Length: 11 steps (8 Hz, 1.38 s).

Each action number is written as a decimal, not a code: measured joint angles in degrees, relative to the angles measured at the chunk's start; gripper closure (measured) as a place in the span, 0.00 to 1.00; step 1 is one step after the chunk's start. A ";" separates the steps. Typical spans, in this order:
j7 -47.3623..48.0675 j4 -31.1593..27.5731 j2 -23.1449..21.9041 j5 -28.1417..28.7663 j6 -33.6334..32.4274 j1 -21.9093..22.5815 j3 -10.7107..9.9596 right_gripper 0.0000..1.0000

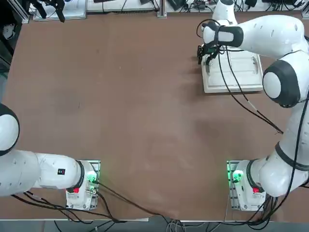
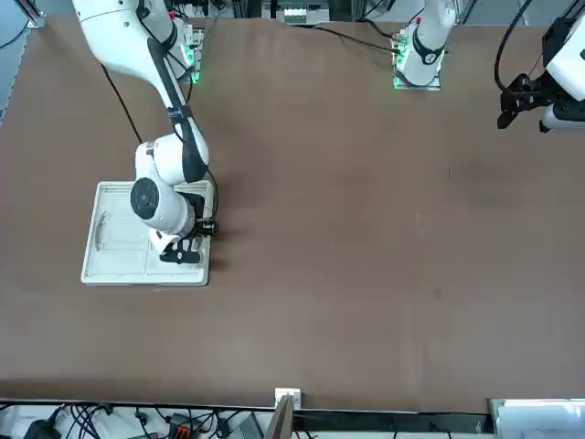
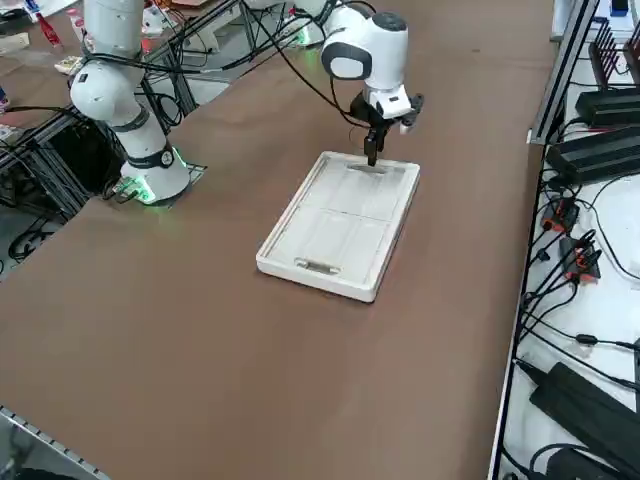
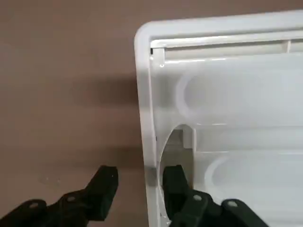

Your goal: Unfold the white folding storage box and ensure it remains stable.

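Note:
The white folding storage box (image 1: 241,77) lies collapsed as a flat slab on the brown table, at the far right in the top view. Its rim and folded panels show in the front view (image 2: 119,247) and the right side view (image 3: 340,225). My right gripper (image 1: 205,55) hangs over the short end of the box that faces the table's middle (image 3: 372,152). In the wrist view the gripper (image 4: 140,177) is open and straddles the box rim (image 4: 144,94). One finger (image 4: 106,182) is outside over the table, clear of the rim. The other finger (image 4: 173,182) is inside at the oval handle cut-out.
The brown table (image 1: 135,106) stretches bare to the left of the box. A black cable (image 1: 241,99) from my right arm hangs in the air above the box. Cables and black equipment (image 3: 590,150) lie beyond the table's edge near the box.

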 joint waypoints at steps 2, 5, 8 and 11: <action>0.00 -0.02 0.14 0.00 -0.05 0.00 -0.01 0.40; 0.00 -0.02 0.84 0.00 -0.26 0.00 -0.06 0.44; 0.88 0.00 0.83 -0.01 -2.08 0.00 -0.31 0.46; 1.88 0.01 0.83 -0.02 -2.18 0.00 -0.41 0.56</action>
